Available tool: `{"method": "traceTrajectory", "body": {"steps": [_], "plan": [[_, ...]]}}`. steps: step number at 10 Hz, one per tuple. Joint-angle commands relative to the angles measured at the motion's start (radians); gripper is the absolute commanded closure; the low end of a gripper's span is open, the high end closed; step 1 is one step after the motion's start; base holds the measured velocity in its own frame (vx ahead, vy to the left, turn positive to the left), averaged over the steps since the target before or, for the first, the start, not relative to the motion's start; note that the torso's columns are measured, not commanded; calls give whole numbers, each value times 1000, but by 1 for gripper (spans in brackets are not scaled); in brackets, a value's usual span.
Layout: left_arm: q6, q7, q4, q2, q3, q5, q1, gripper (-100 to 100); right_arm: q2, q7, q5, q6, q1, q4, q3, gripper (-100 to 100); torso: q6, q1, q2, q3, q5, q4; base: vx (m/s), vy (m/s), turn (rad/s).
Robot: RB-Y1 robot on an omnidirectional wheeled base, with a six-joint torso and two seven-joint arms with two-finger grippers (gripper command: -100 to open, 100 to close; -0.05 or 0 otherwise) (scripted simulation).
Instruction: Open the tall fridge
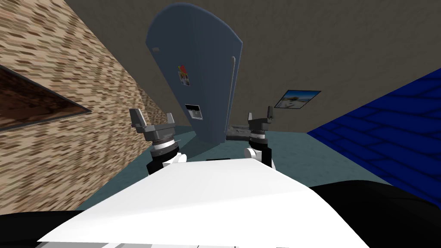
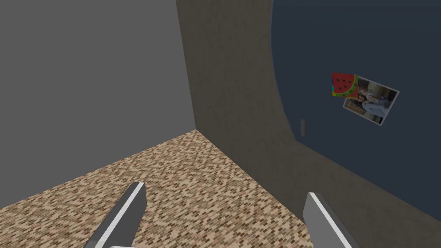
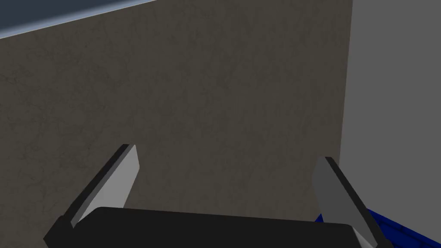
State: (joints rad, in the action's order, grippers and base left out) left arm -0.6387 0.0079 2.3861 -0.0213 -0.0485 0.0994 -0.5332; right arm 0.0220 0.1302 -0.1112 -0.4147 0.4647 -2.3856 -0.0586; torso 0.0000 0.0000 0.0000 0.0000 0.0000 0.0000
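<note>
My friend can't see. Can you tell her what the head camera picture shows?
A tall blue-grey fridge stands ahead, looking shut, with a thin handle down its right edge and a watermelon magnet on the front. The left gripper and the right gripper hover before it, both open and empty.

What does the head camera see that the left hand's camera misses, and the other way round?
Head view alone: a long pale door handle, a small white-framed door panel, a framed landscape picture, a blue brick wall and the open right gripper. Left wrist view alone: a flat grey surface. Both: the tall dark blue-grey fridge, its red watermelon magnet overlapping a photo, the tan brick wall and the open left gripper.
</note>
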Motion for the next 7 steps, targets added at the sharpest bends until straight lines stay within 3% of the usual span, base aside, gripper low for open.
{"method": "traceTrajectory", "body": {"steps": [1, 7], "plan": [[0, 0, 0, 0, 0, 0, 0, 0, 0, 0, 0, 0, 0, 0, 0, 0, 0, 0, 41, -82, 0, 41, 0, 0, 0], [0, 0, 0, 0, 0, 0, 0, 0, 0, 0, 0, 0, 0, 0, 0, 0, 0, 0, 470, -939, 0, 470, 0, 0, 0]]}}
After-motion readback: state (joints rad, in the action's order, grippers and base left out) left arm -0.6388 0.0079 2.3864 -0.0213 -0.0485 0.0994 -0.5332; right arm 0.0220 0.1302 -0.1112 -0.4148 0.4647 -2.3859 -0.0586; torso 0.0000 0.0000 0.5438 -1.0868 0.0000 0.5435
